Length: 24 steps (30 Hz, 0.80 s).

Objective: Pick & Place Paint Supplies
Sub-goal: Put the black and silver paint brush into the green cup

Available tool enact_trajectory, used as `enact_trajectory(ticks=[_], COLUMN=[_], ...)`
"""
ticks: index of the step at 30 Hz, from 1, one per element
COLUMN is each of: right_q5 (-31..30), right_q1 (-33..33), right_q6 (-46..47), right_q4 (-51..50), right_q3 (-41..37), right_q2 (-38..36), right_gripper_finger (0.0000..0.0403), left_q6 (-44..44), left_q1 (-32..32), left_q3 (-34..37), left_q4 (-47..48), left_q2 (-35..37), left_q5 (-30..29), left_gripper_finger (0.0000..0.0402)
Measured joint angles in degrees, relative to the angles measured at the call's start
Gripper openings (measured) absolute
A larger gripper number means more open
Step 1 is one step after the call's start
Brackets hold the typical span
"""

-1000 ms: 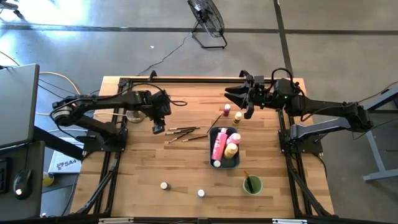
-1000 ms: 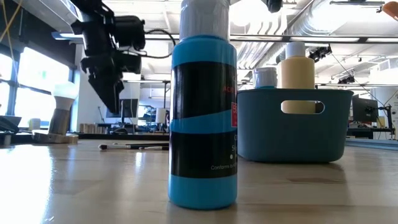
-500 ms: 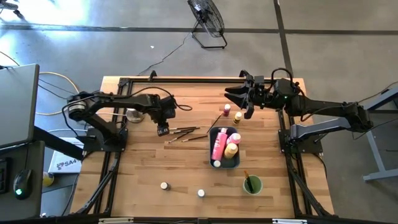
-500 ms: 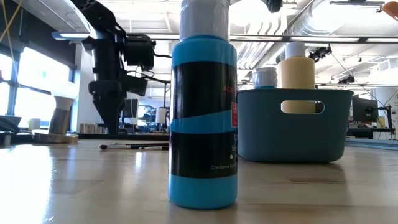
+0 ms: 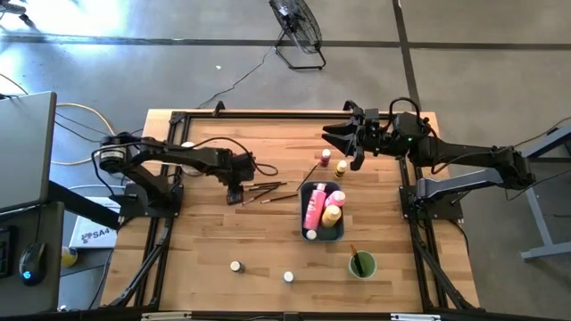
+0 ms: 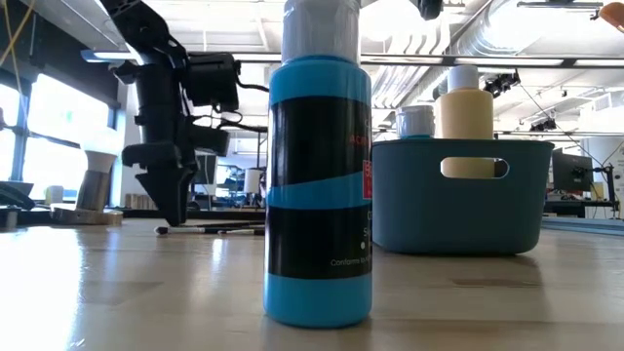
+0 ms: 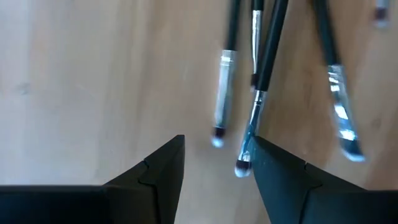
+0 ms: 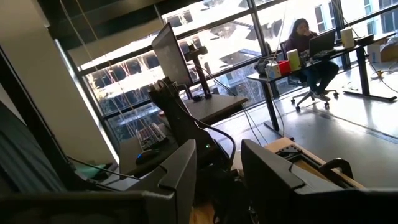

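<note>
The wooden bench (image 5: 205, 241) carries everything, with two dark arms reaching in from its sides. The left arm stretches across the bench's far-left part, and its left claw (image 5: 235, 193) points down at the brush ends of the paintbrushes (image 5: 266, 189). In the left wrist view the left claw (image 7: 214, 163) stands open with nothing between its fingers, its tips just above the wood, and one brush tip lies right by the inner edge of one finger; whether they touch cannot be told. That view shows four paintbrushes (image 7: 258, 93) lying close together. From above they form one loose cluster between the left claw and the tray, and their number cannot be counted there.

The right arm waits over the far-right part of the bench, its right claw (image 5: 337, 135) raised and its fingers parted, holding nothing.

One blue-grey tray (image 5: 340, 214) sits right of centre. In it are two pink bottles, one yellow squeeze bottle (image 5: 331, 215) and one small pale-capped item at its near end. One green cup (image 5: 362, 265) stands nearer the front, right of the tray, with a thin brown-handled brush leaning in it.

Two tiny jars (image 5: 235, 266) stand apart on the front part of the bench. Two more small containers (image 5: 326, 156), one pinkish and one yellowish, stand just beyond the tray, below the right claw. One more brush lies near them.

In the low view one blue bottle (image 6: 318, 185) fills the foreground.
</note>
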<state>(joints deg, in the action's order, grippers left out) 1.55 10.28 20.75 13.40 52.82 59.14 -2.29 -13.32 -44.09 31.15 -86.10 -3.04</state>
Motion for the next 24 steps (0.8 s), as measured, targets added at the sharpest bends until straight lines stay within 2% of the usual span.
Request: enact_trajectory(ticks=[24], right_q5=[0.1], right_q1=[0.0], right_q6=[0.0], right_q4=[0.0], right_q3=[0.0], right_q2=[0.0], right_gripper_finger=[0.0121], left_q6=[1.3], left_q1=[-0.2], left_q3=[0.2], left_q4=[-1.5], left_q2=[0.0], left_q5=[-0.1], left_gripper_finger=[0.0177])
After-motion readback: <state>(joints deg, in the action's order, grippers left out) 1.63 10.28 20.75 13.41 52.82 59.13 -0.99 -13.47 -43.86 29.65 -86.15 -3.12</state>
